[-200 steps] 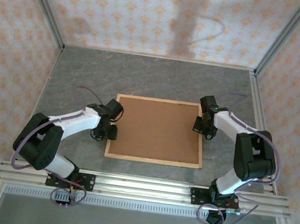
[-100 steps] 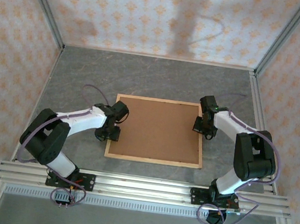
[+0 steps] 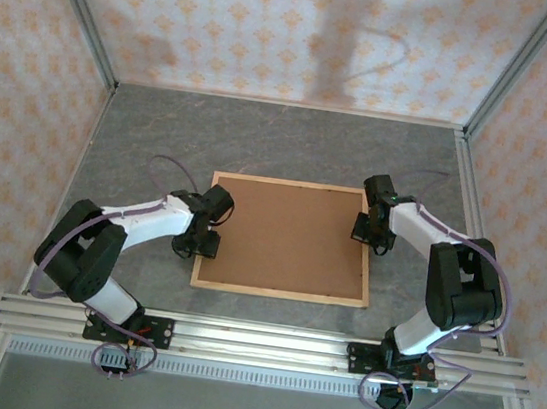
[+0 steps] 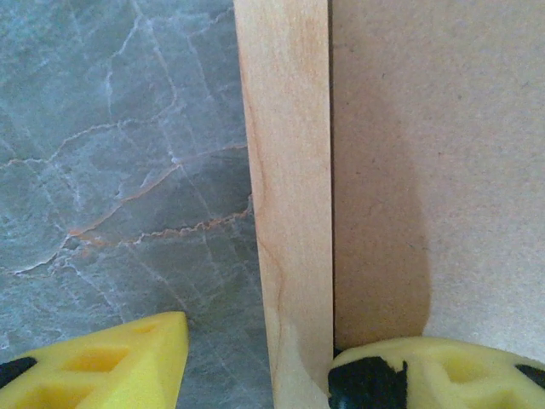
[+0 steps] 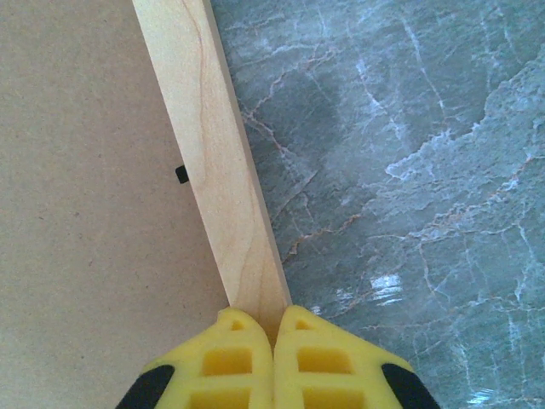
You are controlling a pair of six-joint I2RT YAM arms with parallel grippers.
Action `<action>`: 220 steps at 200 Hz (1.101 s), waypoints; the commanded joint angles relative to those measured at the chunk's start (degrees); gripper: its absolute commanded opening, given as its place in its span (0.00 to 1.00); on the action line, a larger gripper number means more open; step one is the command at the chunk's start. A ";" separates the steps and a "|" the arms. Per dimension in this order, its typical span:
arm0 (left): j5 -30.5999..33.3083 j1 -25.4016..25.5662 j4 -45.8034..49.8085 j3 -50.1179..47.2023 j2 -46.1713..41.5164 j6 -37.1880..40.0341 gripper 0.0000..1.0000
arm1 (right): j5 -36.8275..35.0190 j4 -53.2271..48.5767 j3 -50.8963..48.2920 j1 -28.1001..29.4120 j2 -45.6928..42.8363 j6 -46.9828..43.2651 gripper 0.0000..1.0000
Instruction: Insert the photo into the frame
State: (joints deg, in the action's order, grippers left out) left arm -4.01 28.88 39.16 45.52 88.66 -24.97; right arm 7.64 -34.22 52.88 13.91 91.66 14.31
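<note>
The frame (image 3: 278, 292) lies flat, long side left-right; my left gripper (image 4: 255, 362) straddles its edge, jaws apart, gripping nothing; right gripper (image 5: 272, 328) closed, perhaps touching it.

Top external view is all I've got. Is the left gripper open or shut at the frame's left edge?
Observer: Open. The left gripper straddles the frame strip, one finger over the table, the other over the brown backing board.
Operator: And the right gripper?
Observer: The right gripper is shut, fingertips pressed together over the frame's right strip.
</note>
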 commanded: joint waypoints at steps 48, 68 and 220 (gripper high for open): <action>-14.59 2.63 -17.39 -2.99 3.13 0.22 0.63 | 3.36 0.55 -0.41 2.14 2.26 2.06 0.00; -14.56 2.50 -17.59 -2.81 2.77 0.26 0.64 | 3.32 0.60 -0.29 2.33 2.30 2.29 0.00; 7.88 2.35 -8.85 3.49 -10.88 3.30 0.74 | 5.75 5.84 4.55 3.01 4.73 7.22 0.00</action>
State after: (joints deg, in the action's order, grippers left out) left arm 2.44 31.11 32.75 47.51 79.96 -24.64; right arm 9.93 -32.25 55.09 16.32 93.82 17.93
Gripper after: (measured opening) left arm 0.738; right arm 0.045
